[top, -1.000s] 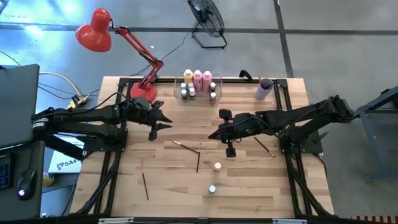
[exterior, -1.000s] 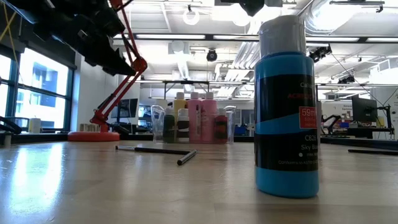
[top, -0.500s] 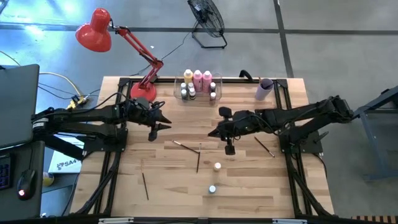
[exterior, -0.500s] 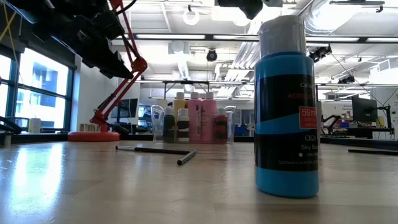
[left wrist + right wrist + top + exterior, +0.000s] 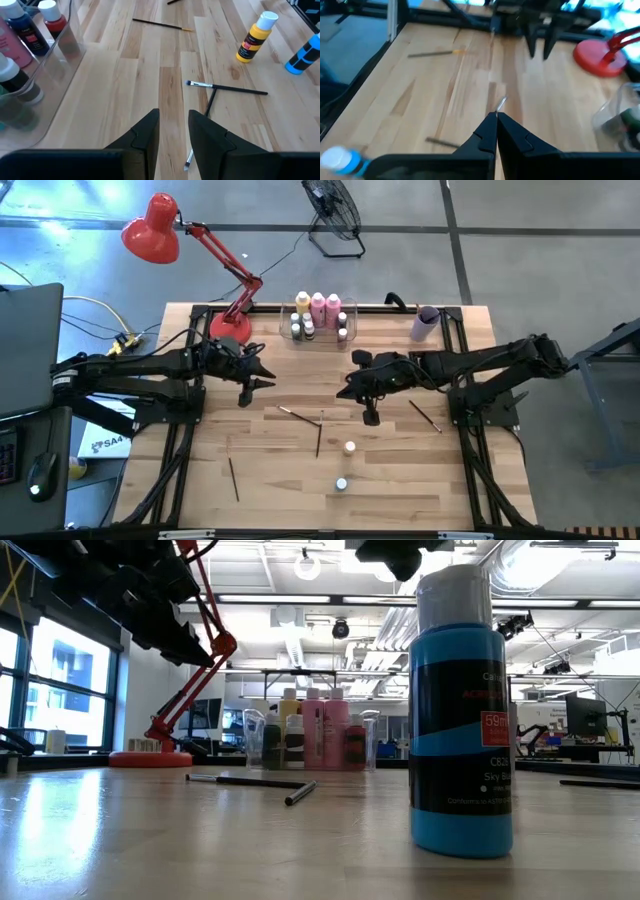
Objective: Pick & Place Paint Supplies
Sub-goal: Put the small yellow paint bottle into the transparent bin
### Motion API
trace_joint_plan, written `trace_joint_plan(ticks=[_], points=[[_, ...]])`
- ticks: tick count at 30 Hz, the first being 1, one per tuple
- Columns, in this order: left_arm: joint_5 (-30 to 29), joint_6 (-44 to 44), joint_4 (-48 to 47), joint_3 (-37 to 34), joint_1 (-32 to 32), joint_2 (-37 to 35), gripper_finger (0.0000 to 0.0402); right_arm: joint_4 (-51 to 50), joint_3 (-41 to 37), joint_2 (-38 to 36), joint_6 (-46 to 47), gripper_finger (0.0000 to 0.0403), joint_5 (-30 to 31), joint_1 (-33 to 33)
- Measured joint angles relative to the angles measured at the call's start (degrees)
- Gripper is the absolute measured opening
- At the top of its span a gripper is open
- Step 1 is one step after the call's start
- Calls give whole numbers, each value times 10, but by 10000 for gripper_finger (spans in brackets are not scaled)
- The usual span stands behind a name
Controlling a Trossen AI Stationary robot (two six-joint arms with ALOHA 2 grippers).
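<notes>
Scene: wooden table seen from above, with a clear bin (image 5: 65,55) of paint bottles at the far edge as the landmark.
Left gripper (image 5: 173,132): hangs off to one side of the bin, over bare wood; fingers parted, nothing between them.
Right gripper (image 5: 345,391): hangs just in front of the bin, above the table; fingers clenched together. A thin silvery tip shows past them, but no brush appears to be held.
Supplies still out: two crossed paintbrushes (image 5: 235,90) lie in front of the bin. A yellow bottle (image 5: 349,447) and a blue bottle (image 5: 341,484) stand farther from the bin. One more brush lies far out on each side.
Step in hand: probably the right arm lining up to pick a brush.
Doing it well: spread the fingers before descending. Straddle one shaft crosswise, away from where the two brushes cross, so only one lifts. Close gently on the thin handle, and keep clear of the bin wall.
Change from earlier: the right arm has edged slightly toward the bin; the left arm and all supplies are unchanged.
</notes>
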Motion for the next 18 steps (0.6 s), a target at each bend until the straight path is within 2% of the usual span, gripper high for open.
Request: trace_joint_plan(ticks=[6,18], points=[[-5,0,-2,0,0,0,102,-42,0,0,40,3,3,0],[-5,0,-2,0,0,0,102,-42,0,0,43,3,3,0]])
